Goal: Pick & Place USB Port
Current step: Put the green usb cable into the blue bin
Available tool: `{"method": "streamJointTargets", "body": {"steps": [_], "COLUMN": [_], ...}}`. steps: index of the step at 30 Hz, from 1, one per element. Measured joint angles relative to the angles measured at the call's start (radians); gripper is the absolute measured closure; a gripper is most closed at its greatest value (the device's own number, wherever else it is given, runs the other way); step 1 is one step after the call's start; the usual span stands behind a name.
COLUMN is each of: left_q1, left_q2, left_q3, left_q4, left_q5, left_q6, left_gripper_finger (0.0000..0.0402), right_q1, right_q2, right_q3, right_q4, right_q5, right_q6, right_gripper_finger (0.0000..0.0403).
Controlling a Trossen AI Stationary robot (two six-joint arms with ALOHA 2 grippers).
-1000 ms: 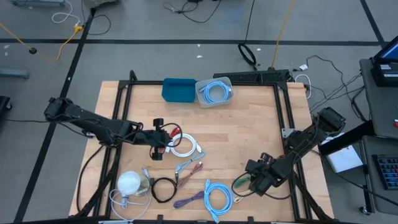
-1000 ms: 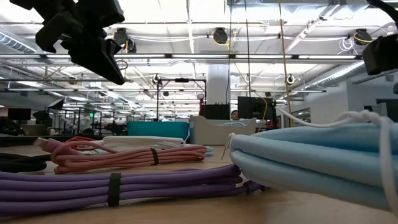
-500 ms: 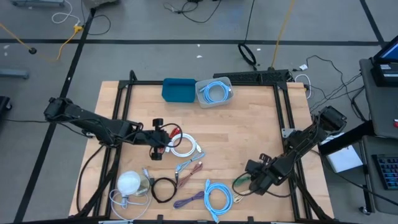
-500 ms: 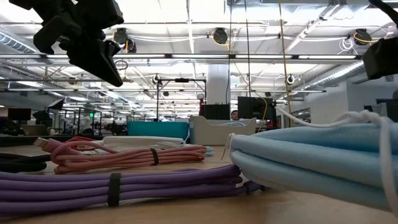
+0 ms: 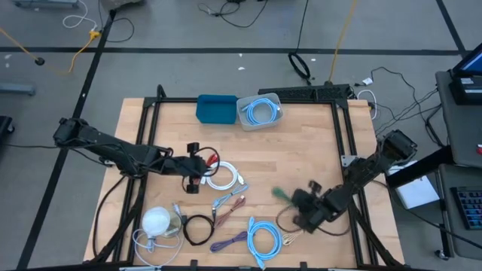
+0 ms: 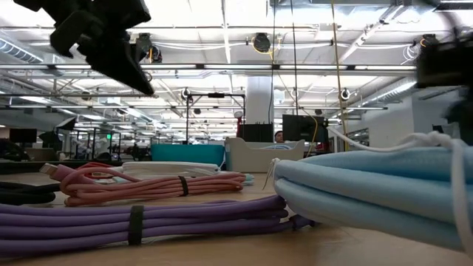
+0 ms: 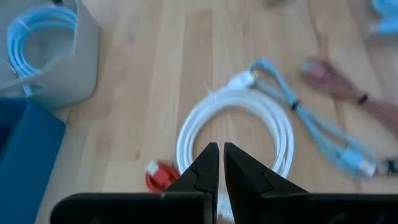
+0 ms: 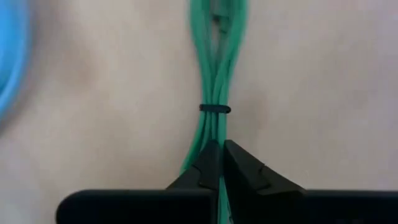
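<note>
Between right pincer [image 8: 217, 152] tips: green cable [image 8: 216, 68] clamped | lift clear of counter [image 5: 309, 150] | keep bundle hanging untangled | left pincer [image 7: 216, 155] closed, empty

blue bin [image 5: 215, 108]; clear tub [image 5: 260, 111] touching; white ball [image 5: 156, 220]

Wood table [image 5: 301, 143] carries white cable coil [image 7: 236, 134] just ahead of left jaws, blue bin [image 5: 215, 108] and grey bin [image 5: 260, 111] beyond, purple cable [image 5: 230, 242], blue coil [image 5: 263, 237].
</note>
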Motion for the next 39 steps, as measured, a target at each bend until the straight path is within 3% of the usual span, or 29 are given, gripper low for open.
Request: {"method": "streamJointTargets", "body": {"steps": [4, 7, 10, 13, 15, 18, 21, 23, 26, 30, 33, 39], "left_q1": [0.000, 0.006, 0.039, 0.116, 0.191, 0.330, 0.426, 0.431, 0.413, 0.361, 0.338, 0.337], "left_q2": [0.000, -0.011, -0.031, -0.031, -0.021, -0.016, -0.016, -0.016, -0.016, -0.012, 0.019, 0.053], "left_q3": [0.000, -0.052, -0.182, -0.356, -0.452, -0.534, -0.528, -0.508, -0.449, -0.314, -0.226, -0.172], "left_q4": [0.120, 0.333, 0.706, 1.112, 1.328, 1.473, 1.519, 1.510, 1.401, 1.107, 1.027, 1.022], "left_q5": [-0.039, -0.075, -0.054, 0.009, 0.088, 0.249, 0.506, 0.590, 0.599, 0.535, 0.484, 0.510], "left_q6": [0.017, 0.059, 0.092, 0.091, 0.082, -0.017, -0.142, -0.152, -0.069, 0.167, 0.216, 0.181], "left_gripper_finger": [0.0371, 0.0371, 0.0371, 0.0371, 0.0371, 0.0370, 0.0364, 0.0347, 0.0302, 0.0227, 0.0184, 0.0173], "right_q1": [-0.039, -0.082, -0.136, -0.194, -0.235, -0.288, -0.327, -0.359, -0.404, -0.467, -0.492, -0.493], "right_q2": [-0.003, -0.003, -0.003, -0.004, -0.004, -0.004, -0.005, -0.005, -0.005, 0.003, 0.016, 0.015], "right_q3": [0.000, 0.001, 0.006, 0.013, 0.013, 0.013, 0.014, 0.014, 0.014, 0.014, 0.014, 0.014], "right_q4": [0.016, 0.063, 0.201, 0.502, 0.765, 1.175, 1.384, 1.423, 1.424, 1.409, 1.404, 1.408], "right_q5": [0.257, 0.427, 0.621, 0.727, 0.715, 0.581, 0.451, 0.405, 0.323, 0.133, 0.099, 0.091], "right_q6": [-0.062, -0.147, -0.292, -0.595, -0.862, -1.217, -1.371, -1.388, -1.341, -1.214, -1.188, -1.206], "right_gripper_finger": [0.0401, 0.0401, 0.0402, 0.0402, 0.0402, 0.0402, 0.0402, 0.0402, 0.0402, 0.0402, 0.0403, 0.0403]}}
